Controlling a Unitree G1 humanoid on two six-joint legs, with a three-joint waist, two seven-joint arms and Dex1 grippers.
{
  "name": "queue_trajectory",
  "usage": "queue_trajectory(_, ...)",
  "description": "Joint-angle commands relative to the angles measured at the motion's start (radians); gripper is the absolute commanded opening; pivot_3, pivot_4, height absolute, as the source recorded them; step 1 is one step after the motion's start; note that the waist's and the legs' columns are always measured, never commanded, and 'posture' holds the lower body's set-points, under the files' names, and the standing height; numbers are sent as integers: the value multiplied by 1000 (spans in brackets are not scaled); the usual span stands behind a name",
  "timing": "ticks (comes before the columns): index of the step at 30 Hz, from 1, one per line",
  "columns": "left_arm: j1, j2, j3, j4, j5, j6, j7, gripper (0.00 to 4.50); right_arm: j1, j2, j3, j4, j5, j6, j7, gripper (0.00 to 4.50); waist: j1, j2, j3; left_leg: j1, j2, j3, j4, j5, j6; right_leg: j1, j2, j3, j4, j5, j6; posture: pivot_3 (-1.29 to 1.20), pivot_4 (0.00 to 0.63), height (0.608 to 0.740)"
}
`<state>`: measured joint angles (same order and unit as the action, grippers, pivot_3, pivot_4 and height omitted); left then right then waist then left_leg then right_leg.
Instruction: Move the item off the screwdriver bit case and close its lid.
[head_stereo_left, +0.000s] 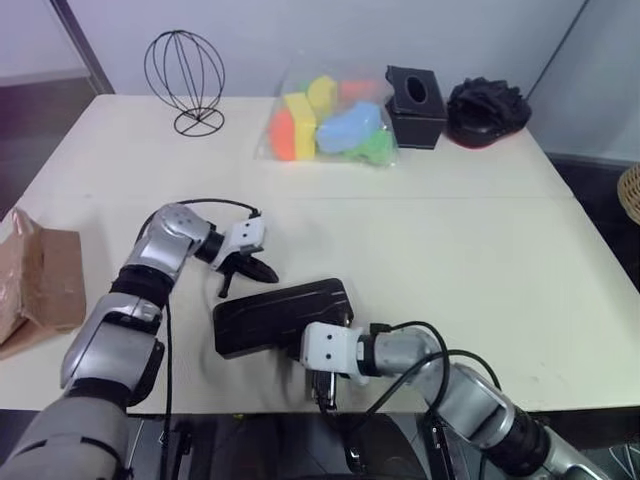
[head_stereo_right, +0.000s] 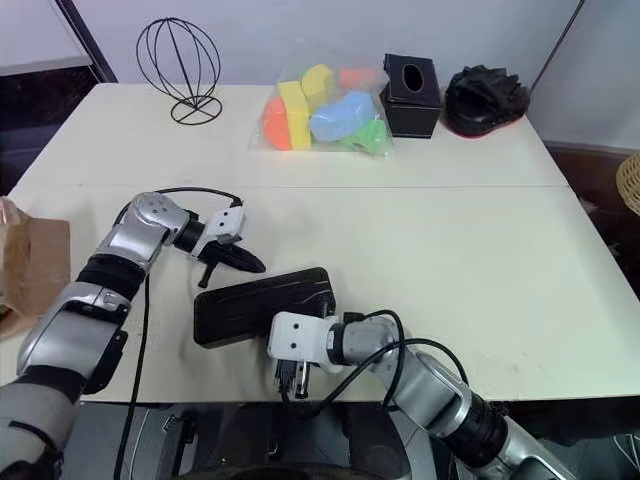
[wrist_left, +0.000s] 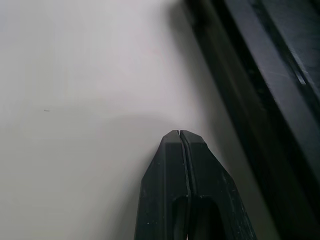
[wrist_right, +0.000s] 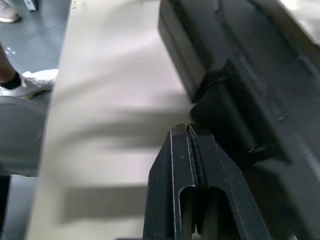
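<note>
Large cream table (head_stereo_left: 480, 240), with a crumpled brown paper bag (head_stereo_left: 40, 285) at its far left edge, well apart from the case and partly over the rim. Judged moved off already, so that first step reads as done.

Screwdriver bit case (head_stereo_left: 280, 315) near the front edge of the table, lying flat and dark, lid (head_stereo_left: 290, 305) down over it, no bits or driver visible. Looked shut, or very nearly so; whether the latch had caught, impossible to tell. Judged close to finished, with at most a last press on the latch side left.

At the back of the table, a clear bag of coloured sponges (head_stereo_left: 330, 125), a black tissue box (head_stereo_left: 415, 105), a dark bundle (head_stereo_left: 487, 110) and a wire frame stand (head_stereo_left: 185, 80), all well away from the work.

Left arm reaching in from the left, elbow bent, left gripper (head_stereo_left: 262, 270) angled down toward the table just beside the far long edge of the case, fingers pressed together on nothing. Not clearly touching the case.

Right arm folded across the front, right gripper (head_stereo_left: 325, 392) pointing down at the near edge of the case beside its latch tab (wrist_right: 225, 107), fingers likewise together and empty.
</note>
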<state>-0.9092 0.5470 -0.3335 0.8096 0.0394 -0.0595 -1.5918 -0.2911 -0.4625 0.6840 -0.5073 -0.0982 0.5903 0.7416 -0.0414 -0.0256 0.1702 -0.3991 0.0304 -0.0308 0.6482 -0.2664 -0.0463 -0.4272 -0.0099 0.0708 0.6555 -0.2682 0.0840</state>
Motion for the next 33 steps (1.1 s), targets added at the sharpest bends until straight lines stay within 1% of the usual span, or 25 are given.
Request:
queue_trajectory(1,-4,-25,-29,-4,16,-1,-21,0,-22,18,-5,12,-15,-21,-7,26,0,0,0,0,0,0,0,0,0,0,0,0,0,0,0,0,150,737)
queue_trajectory(10,16,-45,-43,-49,5,10,-23,0,-36,9,11,84,-83,-55,-15,26,0,0,0,0,0,0,0,0,0,0,0,0,0,0,0,0,150,737)
queue_trajectory(14,37,-24,-65,-63,2,-2,-23,0,-49,30,-8,136,-127,-81,-66,26,-1,0,0,1,0,0,1,0,0,1,0,0,0,0,0,0,150,737)
queue_trajectory(17,66,0,-104,-112,-26,18,-23,0,-72,64,-40,177,-166,-89,-130,26,-7,0,0,2,0,0,0,0,0,1,1,0,1,0,0,0,150,737)
queue_trajectory(23,121,33,-155,-218,-65,63,-23,0,-93,76,-45,238,-245,-128,-198,26,-7,0,0,6,0,1,1,0,0,2,1,1,6,0,-1,0,150,737)
queue_trajectory(25,126,29,-149,-225,-62,62,-23,0,-87,89,-54,242,-234,-120,-193,26,-6,0,0,7,0,1,1,0,0,2,1,1,7,0,-1,0,150,737)
queue_trajectory(28,101,7,-110,-159,-24,39,7,0,-34,87,-88,144,-125,-73,-99,26,-5,0,0,7,0,1,1,0,0,2,1,1,7,0,-1,0,150,737)
queue_trajectory(30,71,0,-93,-77,15,-12,61,0,23,63,-120,53,-33,-10,-32,518,3,0,0,7,0,0,1,0,0,3,1,1,7,0,-1,0,150,737)
queue_trajectory(32,25,21,-71,32,46,-77,92,487,122,28,-213,-113,159,142,66,1151,14,0,0,6,-1,0,2,0,0,4,0,1,7,-1,-1,0,150,737)
queue_trajectory(33,3,37,-59,72,53,-103,101,731,164,9,-272,-194,258,225,109,1676,20,0,0,6,-1,0,3,0,0,4,-1,1,7,-1,0,0,150,737)
